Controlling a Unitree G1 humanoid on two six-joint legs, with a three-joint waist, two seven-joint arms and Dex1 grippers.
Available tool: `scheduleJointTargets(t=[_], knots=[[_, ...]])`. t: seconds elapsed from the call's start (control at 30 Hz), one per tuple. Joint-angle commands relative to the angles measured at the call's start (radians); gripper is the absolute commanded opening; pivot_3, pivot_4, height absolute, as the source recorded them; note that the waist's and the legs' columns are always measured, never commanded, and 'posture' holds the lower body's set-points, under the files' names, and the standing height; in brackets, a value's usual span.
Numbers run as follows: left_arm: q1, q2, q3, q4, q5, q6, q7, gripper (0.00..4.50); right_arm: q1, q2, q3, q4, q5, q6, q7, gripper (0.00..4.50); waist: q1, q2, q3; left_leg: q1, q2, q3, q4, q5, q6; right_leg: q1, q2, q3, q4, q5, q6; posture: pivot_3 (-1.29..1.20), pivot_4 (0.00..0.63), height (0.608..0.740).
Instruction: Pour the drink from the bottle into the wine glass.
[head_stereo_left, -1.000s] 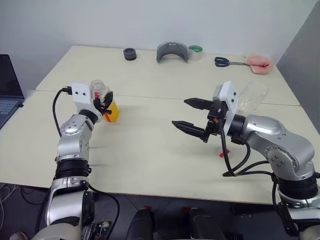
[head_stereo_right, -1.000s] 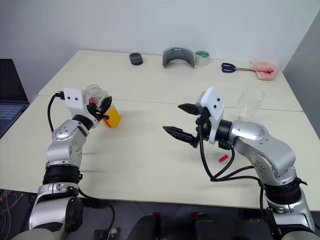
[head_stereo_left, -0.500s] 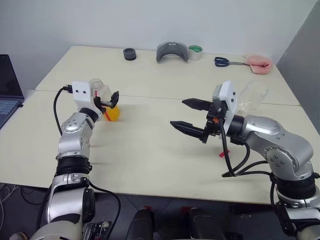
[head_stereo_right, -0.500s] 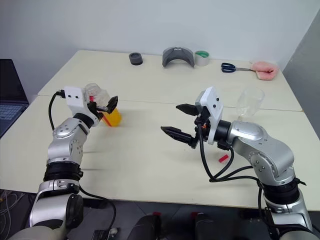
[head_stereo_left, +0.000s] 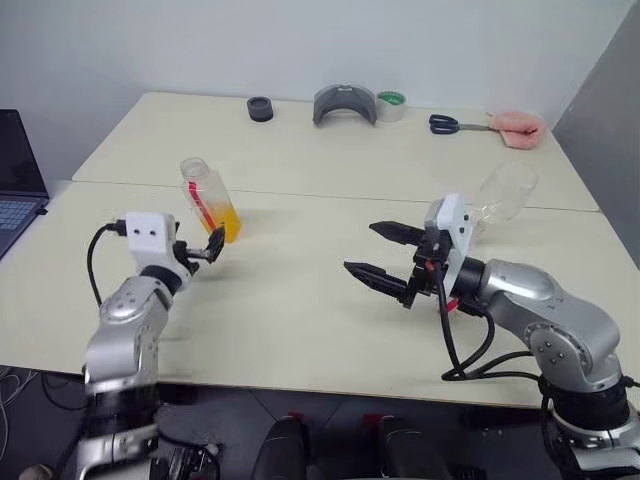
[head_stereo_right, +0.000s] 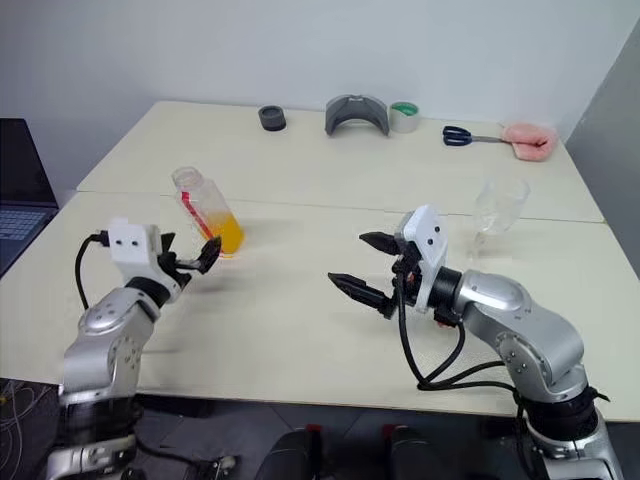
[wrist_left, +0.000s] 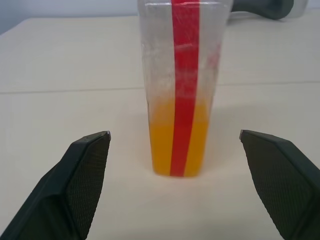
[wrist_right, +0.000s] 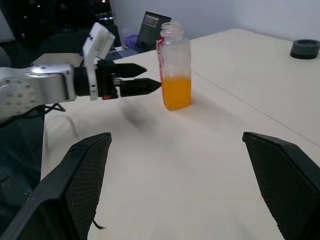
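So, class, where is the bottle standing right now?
In the head views the bottle stands upright on the table's left side, just beyond the open left hand, untouched.

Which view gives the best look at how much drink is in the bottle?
The left wrist view: the bottle stands close between the open left claw tips, with the drink filling its lower part. The right wrist view shows it whole but farther off; the eye views show it small.
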Motion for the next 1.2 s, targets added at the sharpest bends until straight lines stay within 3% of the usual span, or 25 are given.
scheduleJointTargets(t=[0.03, 0.2, 0.33, 0.53, 0.7, 1.2], knots=[[0.122, 0.000, 0.004, -0.237, -0.061, 0.119, 0.000, 4.47, 0.082, 0.007, -0.032, -0.075, -0.055, -0.008, -0.095, 4.50, 0.000, 0.000, 0.000, 0.000, 0.000, 0.000, 0.000, 0.000, 0.000, 0.000, 0.000, 0.000, 0.000, 0.000, 0.000, 0.00, 0.150, 0.740], [0.231, 0.052, -0.087, -0.466, -0.175, 0.204, -0.135, 4.47, 0.187, 0.081, -0.067, -0.048, -0.189, -0.039, -0.282, 4.50, 0.000, -0.001, -0.001, 0.000, -0.001, 0.003, -0.001, 0.000, 0.000, 0.000, 0.000, 0.000, -0.001, 0.000, 0.000, 0.00, 0.150, 0.740], [0.111, 0.181, -0.161, -0.545, -0.394, 0.276, -0.397, 4.47, 0.220, 0.161, -0.126, 0.041, -0.315, -0.045, -0.455, 4.50, 0.001, -0.001, -0.001, 0.001, -0.001, 0.003, 0.000, 0.000, 0.000, 0.001, 0.002, 0.000, -0.001, 0.000, 0.000, 0.00, 0.150, 0.740], [-0.023, 0.324, -0.198, -0.482, -0.454, 0.295, -0.563, 4.47, 0.201, 0.207, -0.242, 0.180, -0.388, -0.120, -0.529, 4.50, -0.016, 0.000, -0.001, 0.002, -0.001, 0.006, -0.001, 0.000, 0.000, -0.001, 0.008, 0.005, -0.002, 0.000, 0.000, 0.00, 0.150, 0.740], [-0.101, 0.321, -0.251, -0.423, -0.425, 0.265, -0.590, 4.47, 0.131, 0.234, -0.289, 0.307, -0.398, -0.210, -0.516, 4.50, -0.024, 0.000, -0.001, 0.002, -0.001, 0.006, -0.002, 0.000, 0.000, -0.001, 0.009, 0.005, -0.001, -0.001, -0.001, 0.00, 0.150, 0.740], [-0.168, 0.308, -0.285, -0.353, -0.381, 0.227, -0.621, 4.47, -0.068, 0.230, -0.261, 0.715, -0.454, -0.472, -0.398, 4.50, -0.025, 0.000, -0.001, 0.002, -0.001, 0.006, -0.002, 0.000, 0.000, -0.001, 0.009, 0.006, -0.001, -0.001, -0.001, 0.00, 0.150, 0.740]])
